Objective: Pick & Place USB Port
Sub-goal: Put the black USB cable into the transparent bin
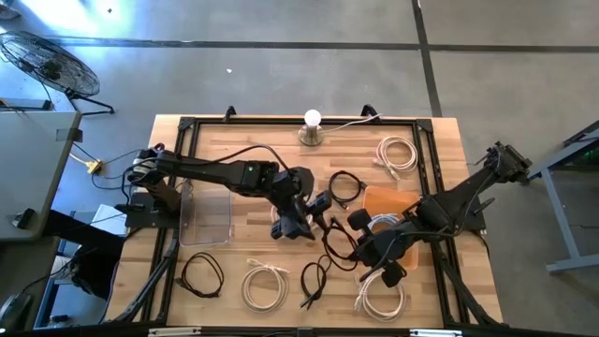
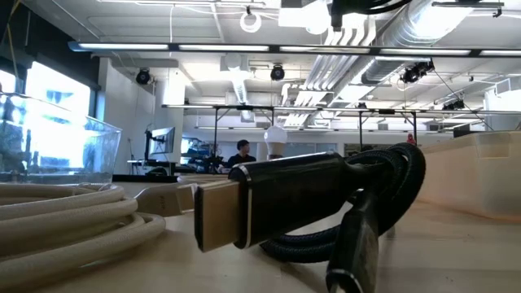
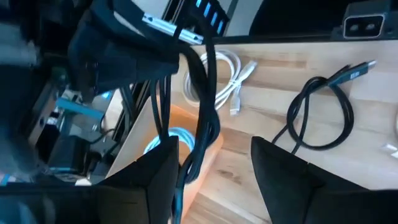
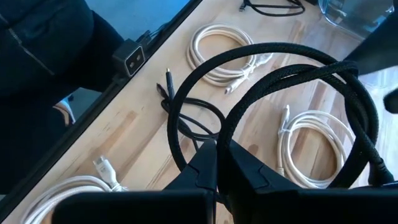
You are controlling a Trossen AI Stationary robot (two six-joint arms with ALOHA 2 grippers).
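Black braided cable [image 4: 292, 81] hangs looped from closed right end effector [image 4: 217, 163].

Wooden table [image 1: 243, 140] carries coiled cables [image 1: 265, 284], clear bin [image 1: 206, 213], orange tray [image 1: 388, 199].

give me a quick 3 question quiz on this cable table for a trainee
1. True or false: the right gripper is shut on the black braided cable.
2. Which bin lies nearer the left arm's base: A) the clear bin B) the orange bin?
3. Fill in: the left gripper has its fingers ____.

Key: 1 true. 2 A. 3 open.
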